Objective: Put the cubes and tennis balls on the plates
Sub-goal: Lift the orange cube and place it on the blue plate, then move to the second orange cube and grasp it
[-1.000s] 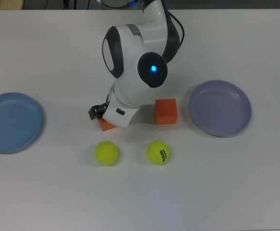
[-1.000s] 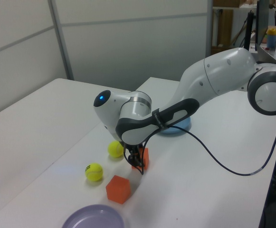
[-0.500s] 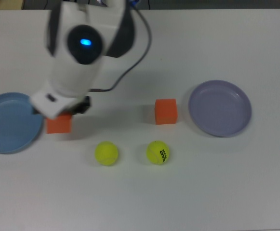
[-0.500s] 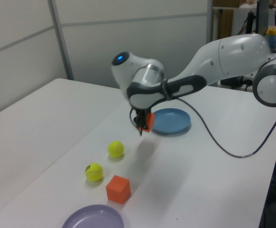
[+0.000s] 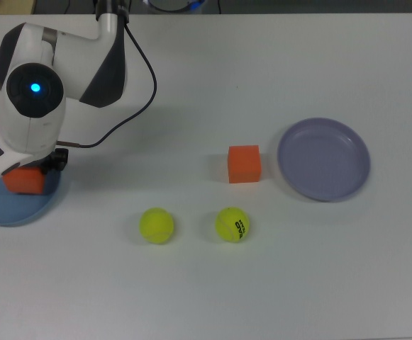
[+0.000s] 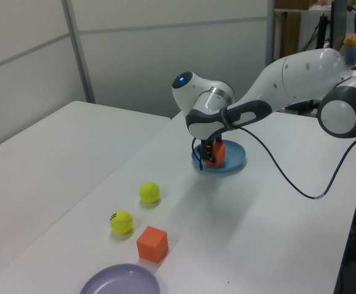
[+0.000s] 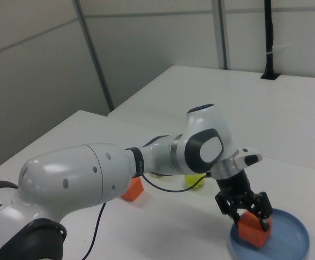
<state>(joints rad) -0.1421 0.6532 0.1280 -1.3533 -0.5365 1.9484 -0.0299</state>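
— Over the blue plate [image 5: 7, 211], at the table's [image 5: 276, 64] left edge in the top view: what is there?
— The gripper [image 7: 245, 215], its fingers opening around an orange cube [image 7: 254, 228] on the plate.
— And the rest?
— The second cube [image 5: 245, 164] sits mid-table, just beside the lavender plate [image 5: 324, 159] near the top view's right edge. Two tennis balls lie nearer the front edge: a plain one [image 5: 156, 225], and one [image 5: 232, 224] with black printing I cannot read.
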